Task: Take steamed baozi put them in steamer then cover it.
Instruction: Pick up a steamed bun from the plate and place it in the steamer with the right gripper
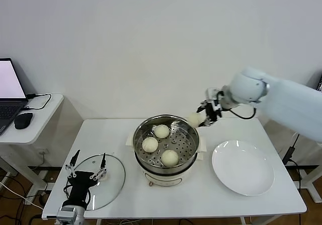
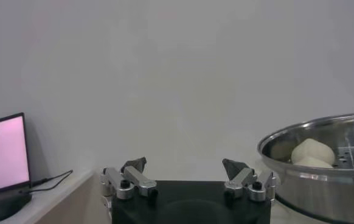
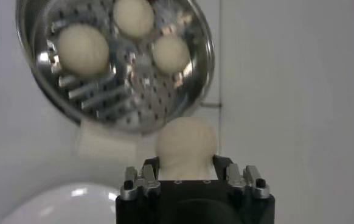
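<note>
Above steamer's [image 1: 166,143] far right rim, fourth baozi [image 1: 194,119] held in air, clamped between fingers of right hand [image 1: 205,118]. Three baozi [image 1: 161,131] seen resting on perforated tray inside steamer, steamer set mid-tabletop [image 1: 110,134]. Glass cover [image 1: 111,177] laid flat on tabletop left of steamer. Left hand [image 1: 87,165] poised over cover, fingers spread wide, nothing gripped. White plate [image 1: 243,167] noted right of steamer.

An empty white plate [image 1: 243,167] sits on a white counter [image 1: 115,134]. On a separate side counter [image 1: 43,115], an open laptop [image 1: 10,96] and black mouse [image 1: 23,120].
</note>
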Motion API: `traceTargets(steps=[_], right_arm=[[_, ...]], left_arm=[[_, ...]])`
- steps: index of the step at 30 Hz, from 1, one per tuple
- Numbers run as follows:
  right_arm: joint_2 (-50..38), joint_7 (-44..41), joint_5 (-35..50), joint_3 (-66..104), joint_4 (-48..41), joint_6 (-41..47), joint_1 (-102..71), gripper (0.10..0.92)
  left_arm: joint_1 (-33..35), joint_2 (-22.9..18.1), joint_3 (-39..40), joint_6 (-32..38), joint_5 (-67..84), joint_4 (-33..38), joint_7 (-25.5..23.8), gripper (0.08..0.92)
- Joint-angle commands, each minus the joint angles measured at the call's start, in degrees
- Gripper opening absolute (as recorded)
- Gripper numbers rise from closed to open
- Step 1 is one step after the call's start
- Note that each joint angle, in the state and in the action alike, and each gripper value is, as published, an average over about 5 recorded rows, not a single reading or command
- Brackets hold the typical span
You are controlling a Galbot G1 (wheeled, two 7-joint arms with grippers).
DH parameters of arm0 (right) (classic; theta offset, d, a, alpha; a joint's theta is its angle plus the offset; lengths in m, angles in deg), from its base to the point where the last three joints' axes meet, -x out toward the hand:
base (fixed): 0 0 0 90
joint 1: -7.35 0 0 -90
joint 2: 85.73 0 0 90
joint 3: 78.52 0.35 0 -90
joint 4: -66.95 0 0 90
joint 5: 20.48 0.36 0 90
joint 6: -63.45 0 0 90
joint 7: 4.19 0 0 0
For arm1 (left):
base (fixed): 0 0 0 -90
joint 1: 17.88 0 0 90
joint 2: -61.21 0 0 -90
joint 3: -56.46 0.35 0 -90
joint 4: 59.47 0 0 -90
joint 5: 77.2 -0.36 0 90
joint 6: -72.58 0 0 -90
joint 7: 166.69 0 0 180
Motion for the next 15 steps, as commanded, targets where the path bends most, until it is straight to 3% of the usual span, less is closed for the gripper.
traceTargets(steps=[1, 15], right_arm=[[8.9, 2.8, 3.1, -3.2, -2.4, 2.9, -3.8, 0.568], [10.4, 2.4, -1.7, -2.6, -5.7, 2.7, -9.1, 0.569]], left_arm=[[0.0, -0.1, -0.5, 0.0, 0.1, 0.2, 0.0, 0.823], [0.1, -0.5, -0.6, 0.1, 0.0, 0.3, 0.0, 0.823]])
